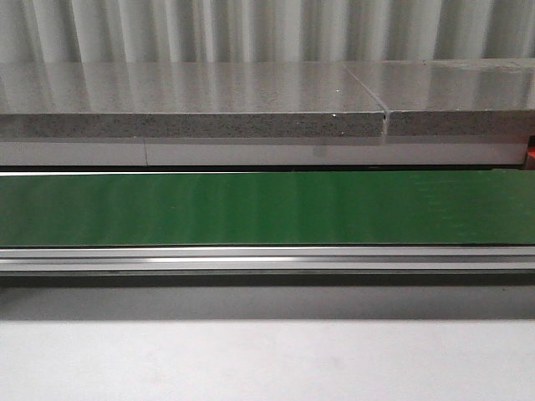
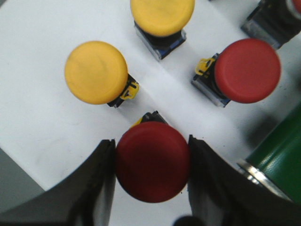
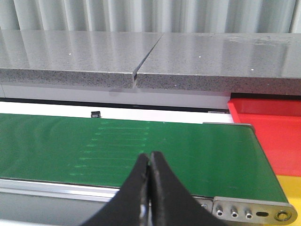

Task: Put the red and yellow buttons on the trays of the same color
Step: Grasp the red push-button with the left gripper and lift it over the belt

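Observation:
In the left wrist view a red button (image 2: 153, 162) stands on a white surface (image 2: 37, 117), and my left gripper (image 2: 151, 146) is shut on its round cap, one finger pressed against each side. Beyond it stand two yellow buttons (image 2: 96, 71) (image 2: 162, 14) and a second red button (image 2: 248, 70). The right wrist view shows my right gripper (image 3: 150, 157) shut with nothing in it, above the green belt (image 3: 141, 146). A red tray (image 3: 273, 132) and the corner of a yellow tray (image 3: 289, 188) lie past the belt's end. The front view shows neither gripper and no button.
The green conveyor belt (image 1: 267, 209) runs across the front view, with a grey stone counter (image 1: 209, 100) behind it. The belt's roller end (image 2: 282, 150) is close beside the buttons. Another button (image 2: 277, 19) is partly cut off at the picture's edge.

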Robot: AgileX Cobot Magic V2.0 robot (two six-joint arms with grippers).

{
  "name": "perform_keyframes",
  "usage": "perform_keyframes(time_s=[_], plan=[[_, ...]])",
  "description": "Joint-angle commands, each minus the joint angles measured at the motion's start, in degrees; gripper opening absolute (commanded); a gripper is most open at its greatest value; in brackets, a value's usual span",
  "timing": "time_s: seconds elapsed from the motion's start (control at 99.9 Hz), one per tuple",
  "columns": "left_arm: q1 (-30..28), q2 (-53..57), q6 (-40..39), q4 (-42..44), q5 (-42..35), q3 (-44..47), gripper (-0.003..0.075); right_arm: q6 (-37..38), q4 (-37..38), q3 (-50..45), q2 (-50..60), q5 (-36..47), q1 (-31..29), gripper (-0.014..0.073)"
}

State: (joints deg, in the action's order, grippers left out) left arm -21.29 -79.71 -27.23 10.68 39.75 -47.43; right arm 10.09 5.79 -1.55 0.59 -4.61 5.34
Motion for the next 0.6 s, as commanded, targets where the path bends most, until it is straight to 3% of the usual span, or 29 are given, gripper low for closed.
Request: perform_keyframes(time_s=[0.0,0.26,0.43,0.59], plan=[[-0.28,5.81,0.43,0.19,-0.89,-1.49,-0.002,-0.62,0.6,-0.1,0.93,4.92,-0.07,-0.0067],[-0.28,14.76,6.43,-4.46,2.0,-4.47,-0.002,-0.62,0.6,-0.1,0.93,4.92,-0.07,-0.0067],[0.68,14.08,17.29,-14.67,5.64,-10.18,-0.002,-0.62,0.6,-0.1,0.93,4.92,-0.07,-0.0067],[5.12,11.24,19.14,-15.42,6.52,-14.04,-0.002,-0.62,0.6,-0.1,0.93,4.92,-0.07,-0.0067]])
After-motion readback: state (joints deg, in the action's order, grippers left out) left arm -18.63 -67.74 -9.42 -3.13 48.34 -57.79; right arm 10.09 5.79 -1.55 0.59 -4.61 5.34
